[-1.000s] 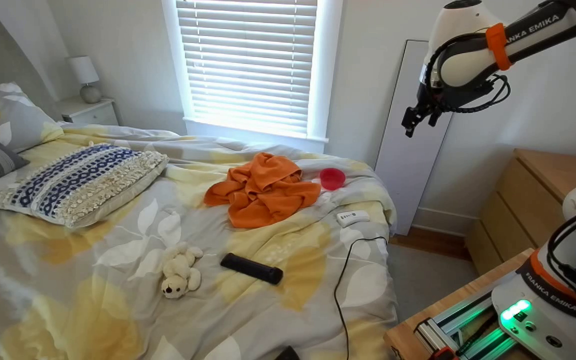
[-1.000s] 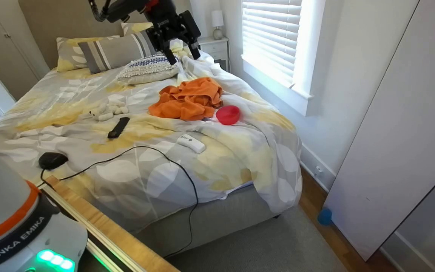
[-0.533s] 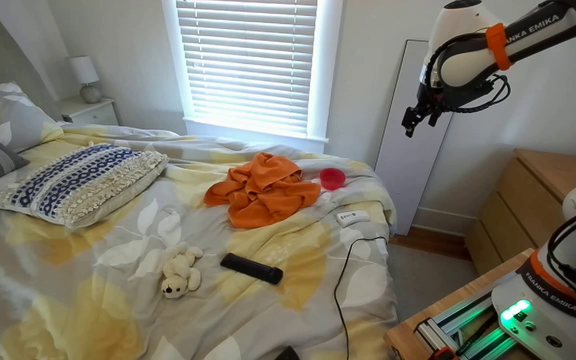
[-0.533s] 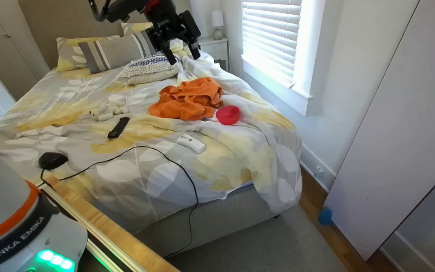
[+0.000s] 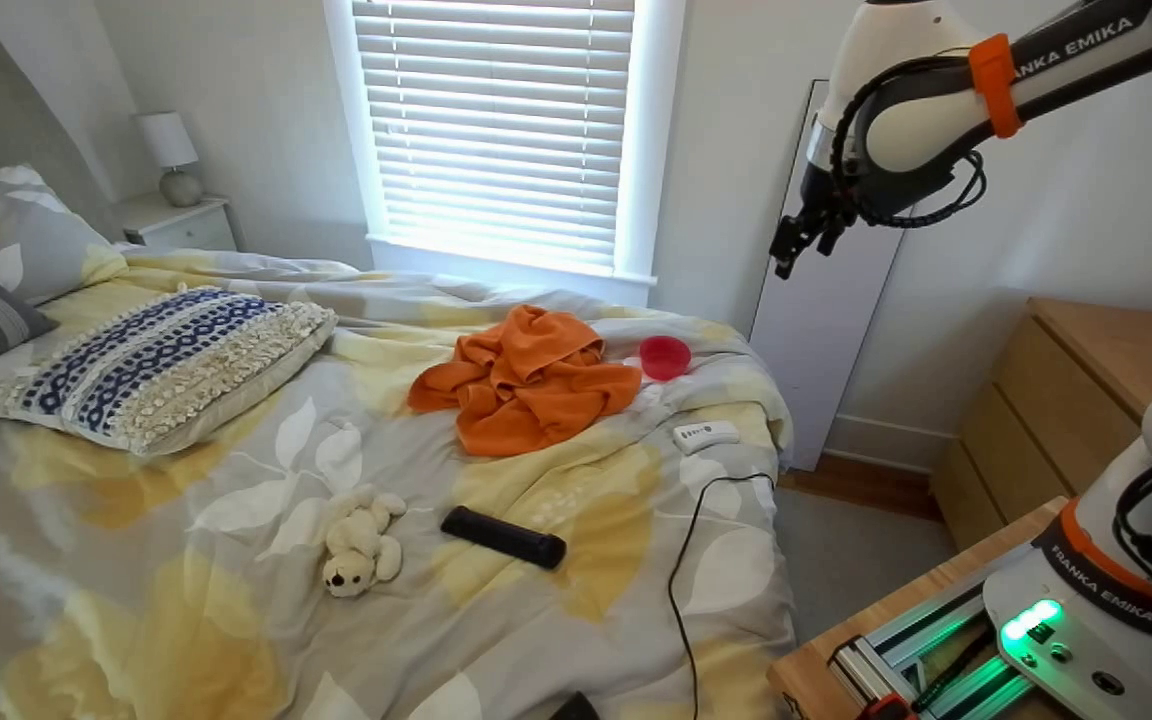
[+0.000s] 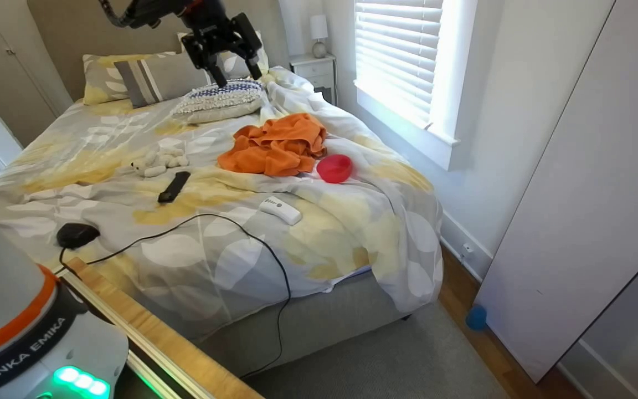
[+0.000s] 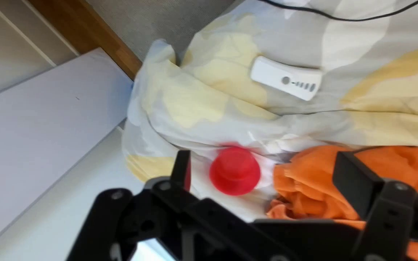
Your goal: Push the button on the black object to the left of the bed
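Black object (image 5: 503,537), slim and bar-shaped, lies on the bed (image 5: 496,640) at the lower centre of the frame in an exterior view, near a cream stuffed toy (image 5: 363,543). Toward the upper left in an exterior view hangs the gripper (image 6: 237,77), its fingers (image 7: 357,185) spread wide apart (the wrist view shows a red bowl (image 7: 235,171) through the gap, just below centre).
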